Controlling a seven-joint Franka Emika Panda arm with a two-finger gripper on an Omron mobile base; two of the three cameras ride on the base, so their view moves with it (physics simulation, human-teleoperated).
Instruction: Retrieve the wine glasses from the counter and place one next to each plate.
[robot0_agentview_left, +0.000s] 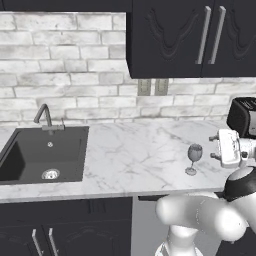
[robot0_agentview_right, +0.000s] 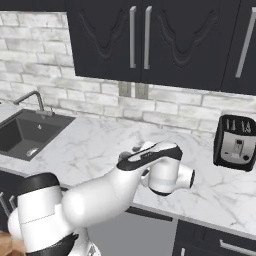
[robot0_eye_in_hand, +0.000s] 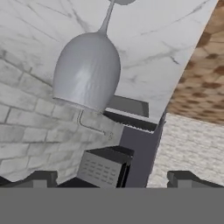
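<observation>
— Item one?
— Wine glass (robot0_agentview_left: 194, 158), single, upright on the marble counter (robot0_agentview_left: 135, 155), right of the sink (robot0_agentview_left: 42, 155) and near the front edge. In my hand view it appears rolled over, bowl large and close (robot0_eye_in_hand: 87, 72).
— Gripper?
— My gripper (robot0_agentview_left: 216, 147), just beside the glass on its right, apart from it. Fingertips (robot0_eye_in_hand: 41, 178) spread wide, nothing between them.
— Other stock?
— Black toaster (robot0_agentview_right: 235, 142), far right, near the brick wall.
</observation>
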